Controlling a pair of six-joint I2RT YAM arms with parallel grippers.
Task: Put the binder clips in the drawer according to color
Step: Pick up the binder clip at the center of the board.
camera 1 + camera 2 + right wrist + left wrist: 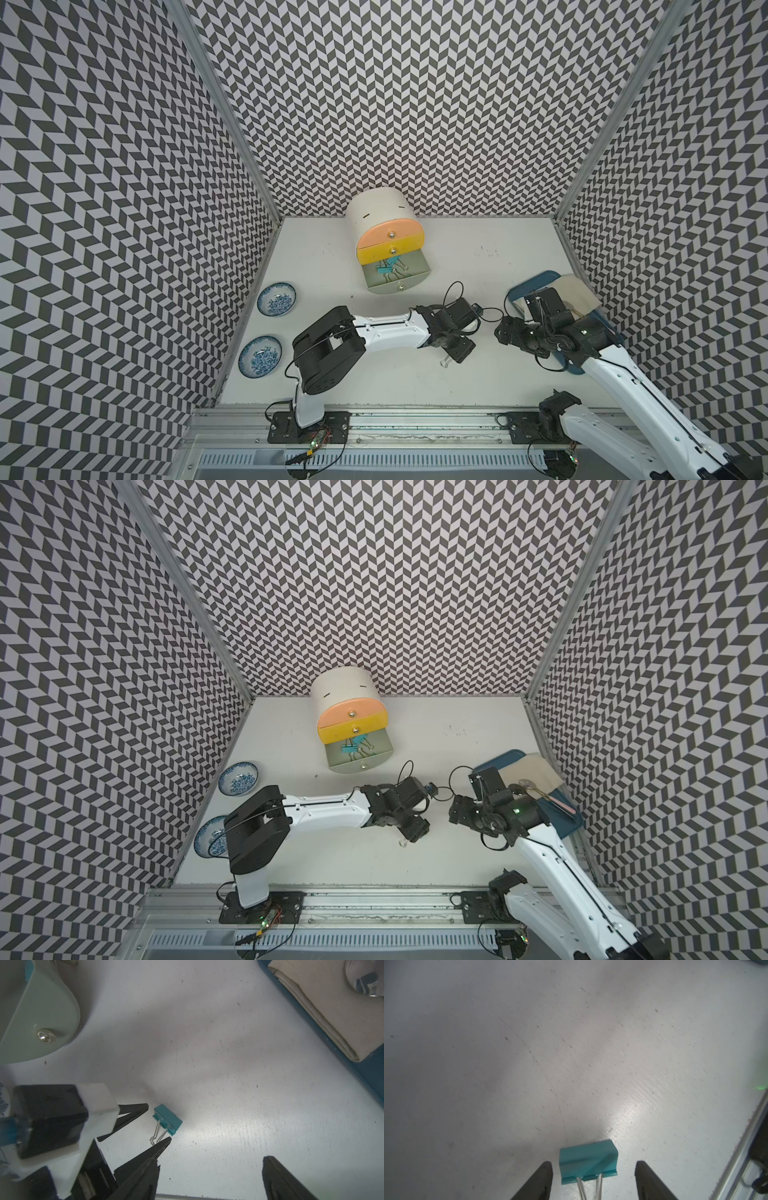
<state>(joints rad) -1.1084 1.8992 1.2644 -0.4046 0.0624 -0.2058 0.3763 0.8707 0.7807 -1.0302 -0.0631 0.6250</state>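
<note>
**One teal clip left on the tabletop, bottom drawer open for it**

Clock directions are read from a top view, with 12 at the back wall.

The white tabletop (478, 249) carries the round-topped drawer cabinet (376, 208) at 12 o'clock. Its peach drawer (382, 236) and yellow drawer (401, 249) are shut, so what they hold cannot be told. The pale grey bottom drawer (409, 286) is pulled out toward 6 o'clock. A blue tray (516, 300) with a folded beige cloth (577, 291) sits at 3 o'clock, and two blue-patterned bowls (276, 299) lie at 9 o'clock.

The left hand (594, 1164) reaches in near the centre, a little toward 5 o'clock. Its jaws are spread wide on either side of a teal binder clip (587, 1159) and do not grip it. The right hand (211, 1158) hangs between the centre and the tray, also spread wide and holding nothing.

A small cluster of teal and blue binder clips (386, 268) lies in the open grey drawer. The teal clip between the left jaws lies flat on the tabletop, and its wire handles point back into the hand.

Judging from this, the sorting looks nearly done. This is the only loose clip the pictures show. What remains is to close on it, carry it toward 12 o'clock and drop it in the grey drawer.
</note>
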